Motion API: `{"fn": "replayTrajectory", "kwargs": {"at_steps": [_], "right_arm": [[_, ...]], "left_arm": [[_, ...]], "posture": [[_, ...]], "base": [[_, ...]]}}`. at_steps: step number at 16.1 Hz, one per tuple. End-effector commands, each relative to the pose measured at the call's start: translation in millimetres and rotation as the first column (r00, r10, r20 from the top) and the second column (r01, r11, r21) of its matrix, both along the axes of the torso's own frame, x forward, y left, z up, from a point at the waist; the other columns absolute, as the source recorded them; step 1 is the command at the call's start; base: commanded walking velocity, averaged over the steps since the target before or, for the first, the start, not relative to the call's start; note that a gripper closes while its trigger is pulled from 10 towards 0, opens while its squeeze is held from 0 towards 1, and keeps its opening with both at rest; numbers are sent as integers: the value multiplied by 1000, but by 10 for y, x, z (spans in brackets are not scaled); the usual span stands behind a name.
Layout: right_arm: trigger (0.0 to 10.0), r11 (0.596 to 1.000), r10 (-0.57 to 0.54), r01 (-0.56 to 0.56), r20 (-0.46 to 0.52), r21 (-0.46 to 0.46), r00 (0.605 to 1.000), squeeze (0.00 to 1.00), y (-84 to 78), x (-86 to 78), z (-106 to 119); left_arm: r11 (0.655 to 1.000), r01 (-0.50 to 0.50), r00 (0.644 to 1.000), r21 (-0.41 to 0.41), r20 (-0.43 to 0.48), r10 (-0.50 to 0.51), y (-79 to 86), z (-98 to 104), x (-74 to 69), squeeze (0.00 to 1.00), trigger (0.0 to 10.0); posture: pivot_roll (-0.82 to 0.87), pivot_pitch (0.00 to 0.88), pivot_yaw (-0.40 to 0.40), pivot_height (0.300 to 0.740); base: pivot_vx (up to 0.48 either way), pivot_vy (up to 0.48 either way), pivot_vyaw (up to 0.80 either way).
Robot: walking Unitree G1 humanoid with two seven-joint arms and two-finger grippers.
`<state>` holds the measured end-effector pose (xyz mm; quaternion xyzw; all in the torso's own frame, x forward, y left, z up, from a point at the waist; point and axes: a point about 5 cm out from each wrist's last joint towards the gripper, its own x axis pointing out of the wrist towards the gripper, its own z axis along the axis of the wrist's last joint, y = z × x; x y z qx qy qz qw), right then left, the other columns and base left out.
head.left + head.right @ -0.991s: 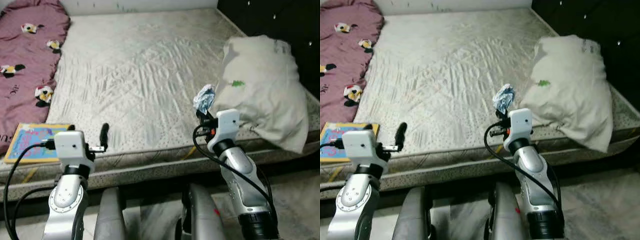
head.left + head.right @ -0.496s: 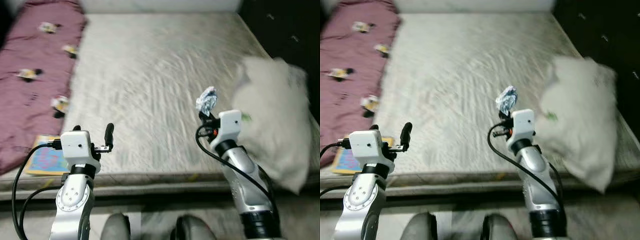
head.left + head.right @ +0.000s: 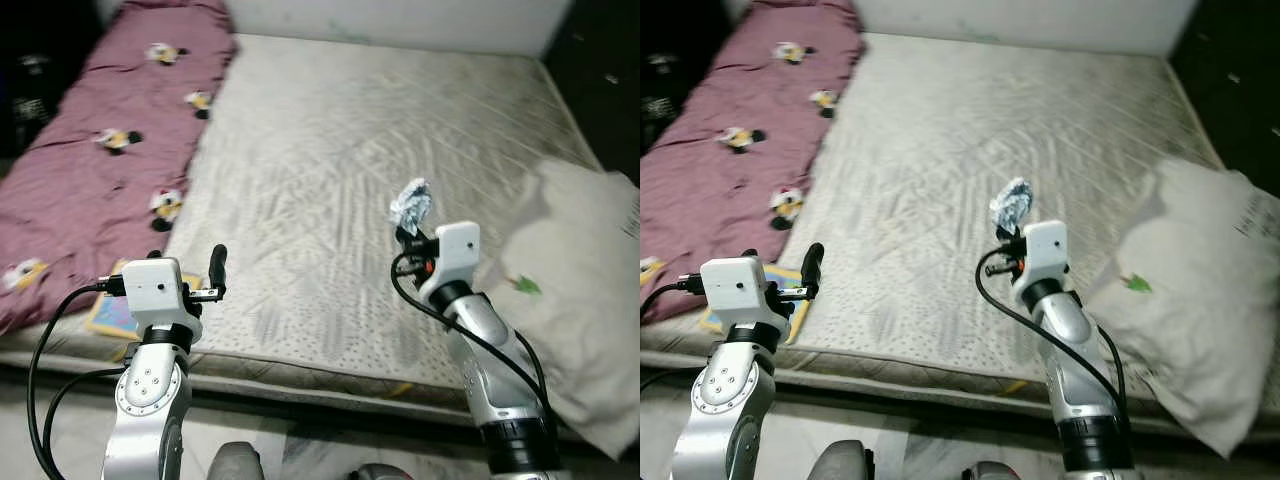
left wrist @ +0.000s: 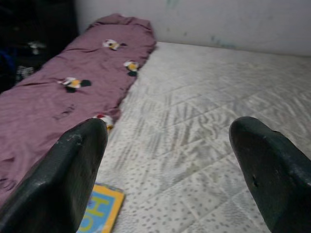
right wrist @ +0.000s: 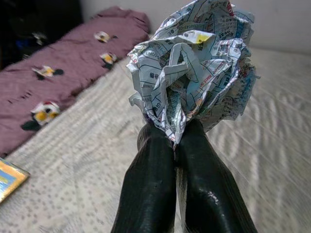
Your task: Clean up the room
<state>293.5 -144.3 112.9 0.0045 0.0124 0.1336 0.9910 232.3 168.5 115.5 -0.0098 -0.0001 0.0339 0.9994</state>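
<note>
Paper ball (image 5: 192,73): a crumpled wad of printed paper, held up in the air over the front part of the bed (image 3: 330,180).
Right gripper (image 5: 177,141): its two black fingers (image 5: 150,189) are pressed close together and pinch the bottom of the paper ball (the tips are hidden in the folds).
Left gripper (image 4: 167,150): its fingers are spread wide with nothing between them. It hangs over the front left edge of the bed.
Book (image 3: 110,312): a bright yellow and blue book lies flat at the front left corner of the bed, just beside the left gripper and partly hidden by it.
Blanket (image 3: 100,170): a long purple one with little cartoon patches, lying along the left side of the bed.
Pillow (image 3: 585,300): big, white and soft, slumped on the right side, hanging a bit over the bed's edge.
How the paper ball will feel: I think it is very light and crinkly. It squashes when squeezed and will not break. A loose flap could slip or tear, so a pinch deep in a thick fold is best (like the grip it has now).
How the book will feel: I think it is flat, stiff and a little slippery. Grab it by an edge that sticks out.
Step now: I think the paper is trash and needs a bin.
</note>
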Motion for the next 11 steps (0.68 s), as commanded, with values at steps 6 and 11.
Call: {"fn": "replayTrajectory", "kwargs": {"at_steps": [6,11], "right_arm": [[10000,1000,-12,12,-29,-5,1000,0,-12,-15,-80],[10000,1000,-12,11,-45,-21,999,0,-15,-7,-129]], "left_arm": [[1000,-11,1000,4,-20,11,15,-37,-2,0,10000],[1000,-14,1000,2,-17,14,11,-37,9,0,10000]], "posture": [[14,71,-38,740],[18,62,-47,740]], "base": [[0,0,-179],[0,480,-105]]}}
